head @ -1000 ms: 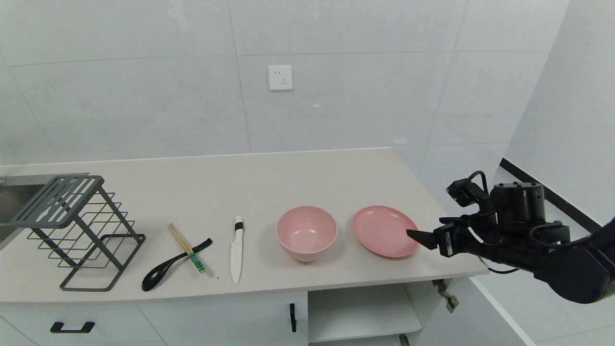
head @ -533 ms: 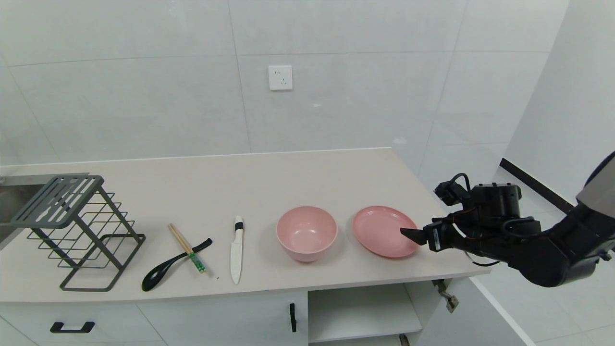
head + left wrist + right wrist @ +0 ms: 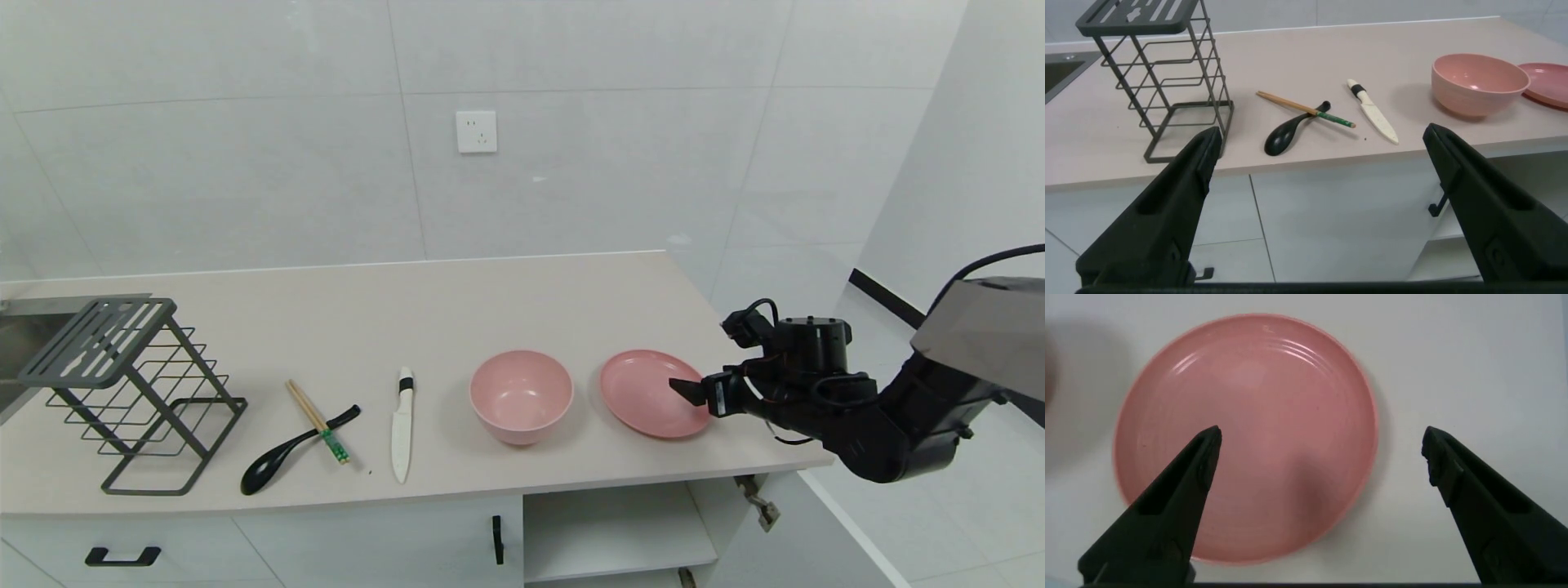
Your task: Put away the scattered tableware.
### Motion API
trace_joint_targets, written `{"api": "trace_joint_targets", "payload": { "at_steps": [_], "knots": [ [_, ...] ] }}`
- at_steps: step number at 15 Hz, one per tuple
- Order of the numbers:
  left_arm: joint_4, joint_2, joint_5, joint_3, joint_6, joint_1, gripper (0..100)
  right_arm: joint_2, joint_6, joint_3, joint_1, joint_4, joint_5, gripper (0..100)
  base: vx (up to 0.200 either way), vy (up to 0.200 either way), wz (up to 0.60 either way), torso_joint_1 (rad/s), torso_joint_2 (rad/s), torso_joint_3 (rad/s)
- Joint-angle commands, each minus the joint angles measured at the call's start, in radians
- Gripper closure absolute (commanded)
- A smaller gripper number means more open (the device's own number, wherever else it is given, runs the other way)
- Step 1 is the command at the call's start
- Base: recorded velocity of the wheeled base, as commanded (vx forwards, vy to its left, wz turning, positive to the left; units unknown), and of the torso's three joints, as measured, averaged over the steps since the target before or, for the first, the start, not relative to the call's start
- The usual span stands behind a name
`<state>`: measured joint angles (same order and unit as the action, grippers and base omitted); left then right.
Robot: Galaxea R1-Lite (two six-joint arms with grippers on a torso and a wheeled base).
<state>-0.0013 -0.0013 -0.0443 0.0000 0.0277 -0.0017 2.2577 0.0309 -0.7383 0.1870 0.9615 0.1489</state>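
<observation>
Plate, pink, beside bowl | right gripper spread wide over it, empty | left gripper spread wide, empty

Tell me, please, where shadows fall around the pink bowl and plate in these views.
Head view: the pink bowl casts a soft shadow on the counter around its base, and the plate a thin one under its near rim. Right wrist view: a faint darker patch lies on the plate beneath the open right end effector.

Pale tiled wall, white socket mid-wall. Beige worktop; white cabinets beneath, black handles, one compartment open, shelf showing.
</observation>
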Motion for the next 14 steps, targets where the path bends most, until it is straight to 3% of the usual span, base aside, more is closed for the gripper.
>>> {"api": "trace_joint_targets", "payload": {
  "at_steps": [1, 14],
  "knots": [
    [0.000, 0.001, 0.000, 0.000, 0.000, 0.000, 0, 0.049, 0.000, -0.001, 0.003, 0.013, -0.003, 0, 0.000, 0.000, 0.00, 0.000, 0.00, 0.000],
    [0.000, 0.001, 0.000, 0.000, 0.000, 0.000, 0, 0.123, -0.005, -0.042, 0.032, 0.028, -0.006, 0, 0.000, 0.000, 0.00, 0.000, 0.00, 0.000]
  ]
}}
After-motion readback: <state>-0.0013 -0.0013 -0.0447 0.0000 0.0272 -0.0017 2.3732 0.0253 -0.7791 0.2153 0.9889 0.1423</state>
